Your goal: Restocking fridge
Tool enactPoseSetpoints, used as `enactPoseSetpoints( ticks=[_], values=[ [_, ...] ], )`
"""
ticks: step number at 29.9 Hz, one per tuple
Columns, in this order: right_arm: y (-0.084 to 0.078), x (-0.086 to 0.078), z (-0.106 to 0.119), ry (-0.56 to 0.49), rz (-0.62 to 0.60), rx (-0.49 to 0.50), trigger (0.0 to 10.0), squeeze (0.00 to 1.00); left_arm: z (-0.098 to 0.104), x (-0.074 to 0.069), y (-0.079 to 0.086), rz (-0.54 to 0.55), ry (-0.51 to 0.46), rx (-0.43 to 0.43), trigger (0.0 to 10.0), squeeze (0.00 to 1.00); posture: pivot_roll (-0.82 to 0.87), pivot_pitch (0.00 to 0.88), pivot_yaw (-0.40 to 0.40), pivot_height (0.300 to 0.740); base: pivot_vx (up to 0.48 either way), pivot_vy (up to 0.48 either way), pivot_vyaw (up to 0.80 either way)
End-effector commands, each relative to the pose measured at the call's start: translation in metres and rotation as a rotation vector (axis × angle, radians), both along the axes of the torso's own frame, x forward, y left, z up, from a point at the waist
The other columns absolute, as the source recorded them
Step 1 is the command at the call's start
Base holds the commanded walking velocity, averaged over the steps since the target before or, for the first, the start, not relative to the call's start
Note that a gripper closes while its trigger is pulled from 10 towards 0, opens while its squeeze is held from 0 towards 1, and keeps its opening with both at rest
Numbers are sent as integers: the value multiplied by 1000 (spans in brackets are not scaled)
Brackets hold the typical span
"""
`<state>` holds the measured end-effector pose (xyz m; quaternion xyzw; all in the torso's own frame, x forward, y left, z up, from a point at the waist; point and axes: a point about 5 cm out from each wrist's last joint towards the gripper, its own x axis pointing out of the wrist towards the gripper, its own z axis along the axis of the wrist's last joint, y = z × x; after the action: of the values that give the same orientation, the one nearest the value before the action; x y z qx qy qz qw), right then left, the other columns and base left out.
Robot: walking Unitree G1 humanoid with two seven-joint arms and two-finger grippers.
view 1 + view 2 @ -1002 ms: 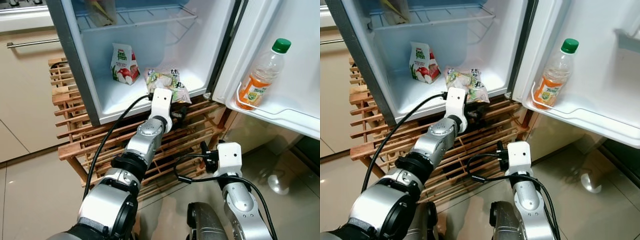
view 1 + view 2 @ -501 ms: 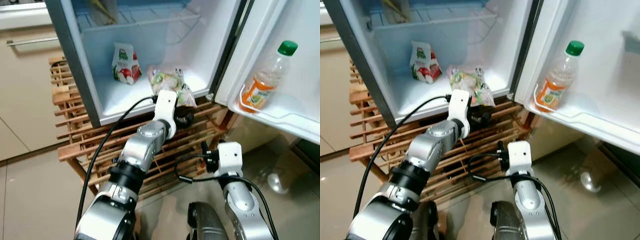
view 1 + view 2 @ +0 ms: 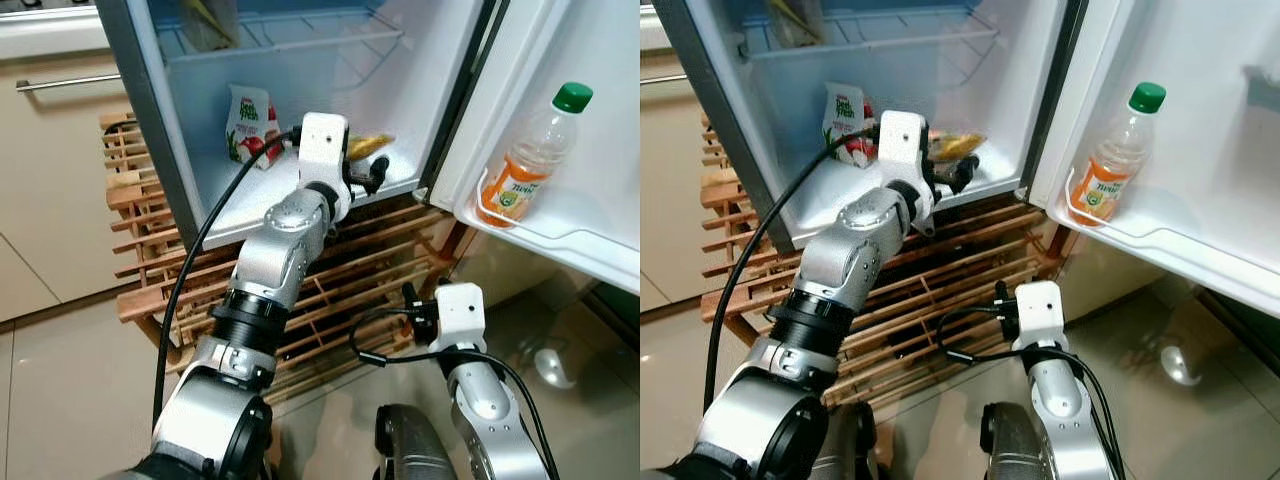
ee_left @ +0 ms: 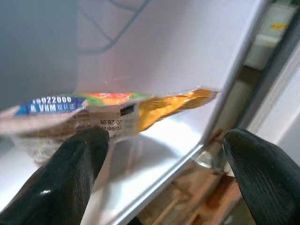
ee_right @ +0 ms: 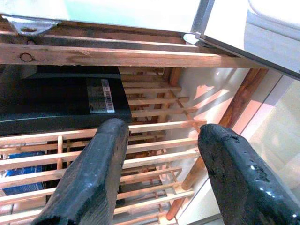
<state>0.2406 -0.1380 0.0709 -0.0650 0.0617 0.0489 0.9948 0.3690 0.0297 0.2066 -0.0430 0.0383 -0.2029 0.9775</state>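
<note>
Left claw [image 4: 159, 173] spread wide just inside the open fridge [image 3: 400, 90], beside a snack packet [image 4: 93, 112] lying on the fridge floor near a juice carton [image 3: 250, 125]. Right claw [image 5: 164, 173] spread too, low before the wooden rack [image 3: 380, 280]. Orange bottle [image 3: 525, 150] upright in the door shelf.

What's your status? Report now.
Left gripper open at fridge floor, snack packet just ahead. Right gripper open, idle by wooden rack. Carton beside, nothing blocking.
</note>
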Motion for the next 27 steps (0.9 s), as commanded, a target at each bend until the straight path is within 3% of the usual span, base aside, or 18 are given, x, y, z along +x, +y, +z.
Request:
enactPoseSetpoints(
  ticks=[1,6,13,17,21,24,25,26,27],
  values=[
    [0,3,1,-3,0,-6,10000,353,-5,5,3,29,15,18,10000,0,-151,0,-19,625,0,0,0],
    [1,4,2,-5,5,-5,10000,349,-17,21,19,123,33,82,10000,0,-152,0,-17,625,0,0,0],
    [1,3,2,-9,8,-6,10000,353,-9,37,51,299,-61,136,10000,0,-162,0,-12,625,0,0,0],
    [0,3,2,-9,5,-8,10000,349,-2,40,52,304,-95,132,10000,0,-163,0,-12,625,0,0,0],
    [-1,2,1,-2,5,-12,10000,353,0,37,34,231,-126,182,10000,0,-159,0,-15,625,0,0,0],
    [0,2,1,-1,8,-11,10000,353,-12,34,26,182,-76,213,10000,0,-154,0,-18,625,0,0,0],
    [0,2,1,0,8,-12,10000,349,-21,32,22,158,-8,187,10000,0,-152,0,-18,625,0,0,0],
    [0,3,0,3,10,-11,10000,349,-41,25,14,108,165,92,10000,0,-147,0,-21,625,0,0,0],
    [1,3,0,3,10,-11,10000,353,-51,20,9,78,256,41,10000,0,-148,0,-21,625,0,0,0]
  ],
)
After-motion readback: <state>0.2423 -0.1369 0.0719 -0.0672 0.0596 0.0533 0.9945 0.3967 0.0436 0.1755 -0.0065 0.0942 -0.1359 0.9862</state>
